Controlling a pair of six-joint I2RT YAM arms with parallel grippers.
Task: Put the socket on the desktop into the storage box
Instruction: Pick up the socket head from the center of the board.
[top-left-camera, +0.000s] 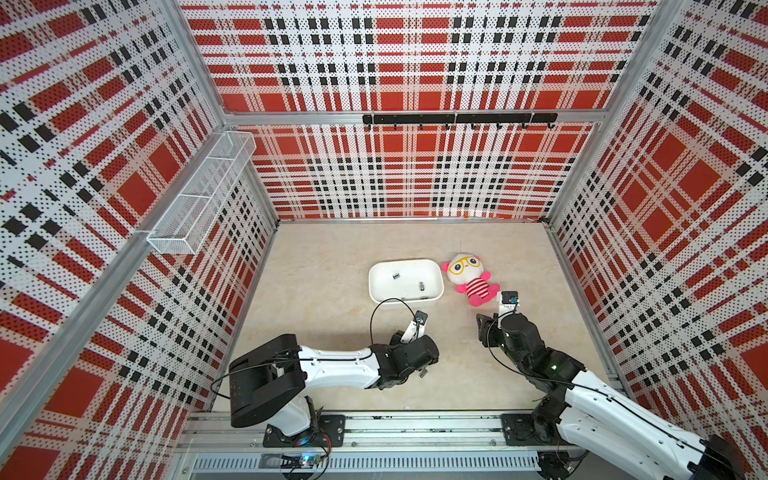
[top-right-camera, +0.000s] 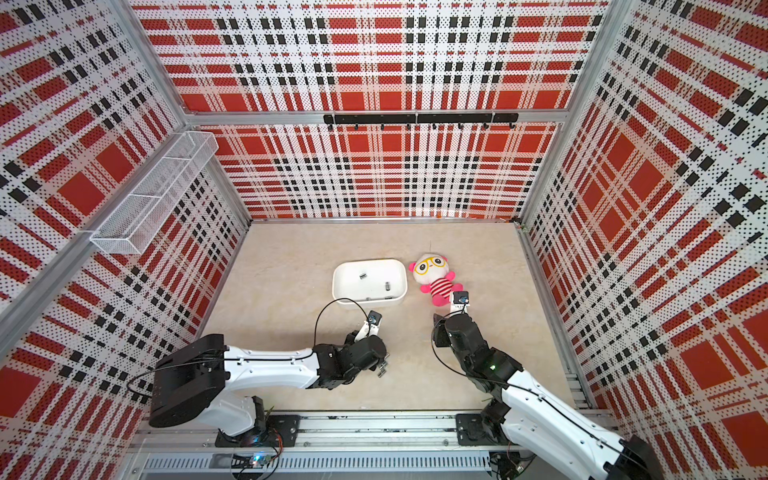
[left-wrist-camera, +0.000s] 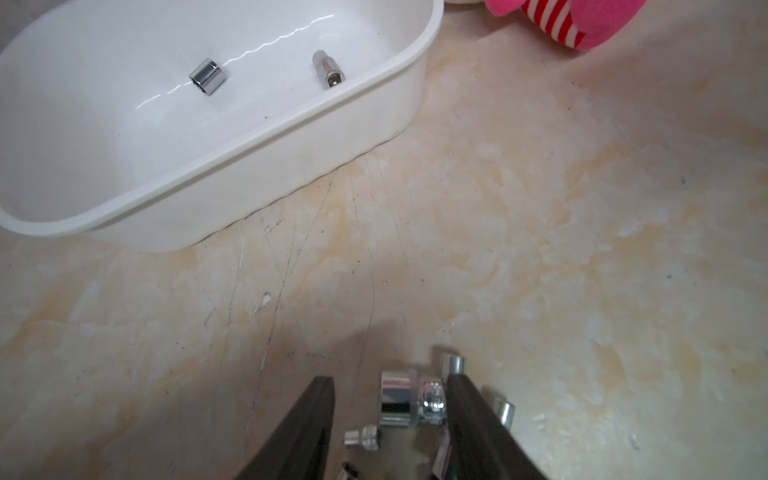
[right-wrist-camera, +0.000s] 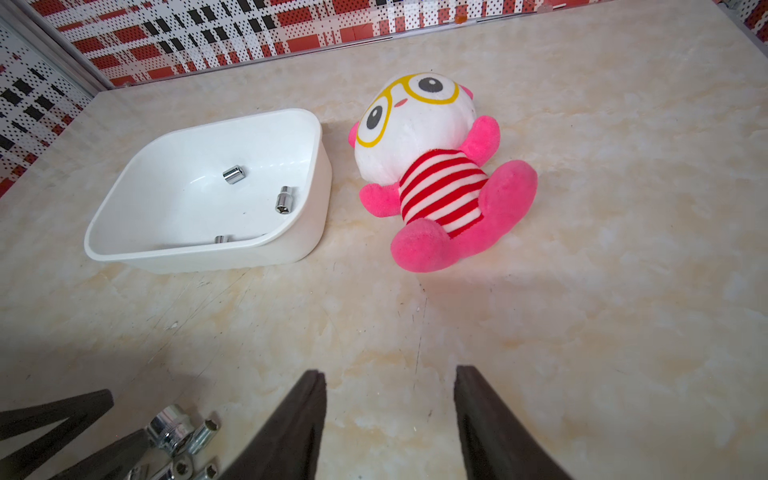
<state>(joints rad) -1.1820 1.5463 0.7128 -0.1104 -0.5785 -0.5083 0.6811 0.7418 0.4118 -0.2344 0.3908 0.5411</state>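
Note:
A large chrome socket (left-wrist-camera: 398, 399) lies on the beige desktop (top-left-camera: 324, 257) between the fingers of my left gripper (left-wrist-camera: 390, 378). That gripper is open, one finger (left-wrist-camera: 469, 415) right beside the socket and a gap on the other side. Smaller loose sockets (left-wrist-camera: 363, 437) lie around it, and the right wrist view shows the same pile of sockets (right-wrist-camera: 172, 428). The white storage box (top-left-camera: 405, 301) (top-right-camera: 370, 302) stands just beyond, holding a short socket (left-wrist-camera: 208, 77), a stepped one (left-wrist-camera: 328, 68) and a third socket (right-wrist-camera: 220, 239). My right gripper (right-wrist-camera: 390, 370) hangs open over bare desktop.
A pink plush doll (top-left-camera: 469, 278) (right-wrist-camera: 424, 166) lies right of the box, close to my right wrist. A white wire-mesh basket (top-left-camera: 203, 191) hangs on the left wall and a black hook rail (top-left-camera: 457, 118) on the back wall. Plaid panels enclose three sides.

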